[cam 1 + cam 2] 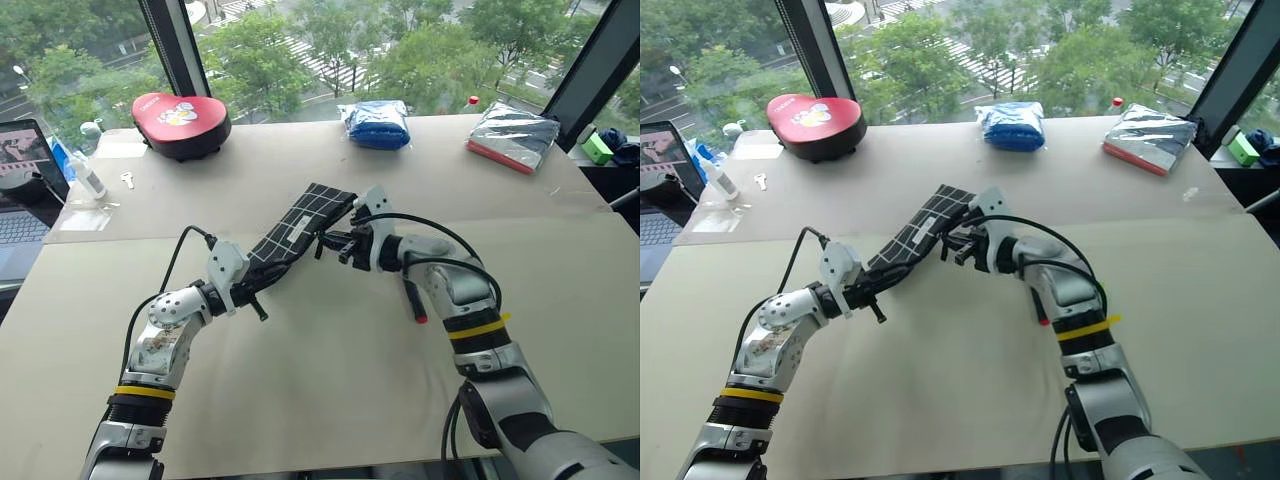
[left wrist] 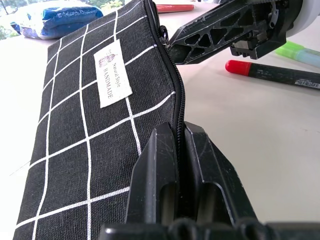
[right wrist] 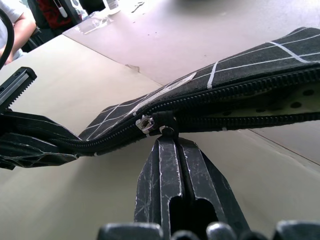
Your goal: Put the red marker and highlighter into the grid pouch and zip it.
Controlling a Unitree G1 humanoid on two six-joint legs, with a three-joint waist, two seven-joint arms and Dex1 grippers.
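Right gripper [image 3: 167, 142] on grid pouch [image 3: 260, 85] zipper

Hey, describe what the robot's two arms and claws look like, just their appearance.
Both arms are silver-grey metal with black joint sections and a yellow band around each forearm. Black cables loop from each forearm to the wrist, beside a white wrist block. The left claw and right claw each have two black fingers, scuffed with pale scratches. The right claw's fingers show a triangular truss pattern in the left wrist view.
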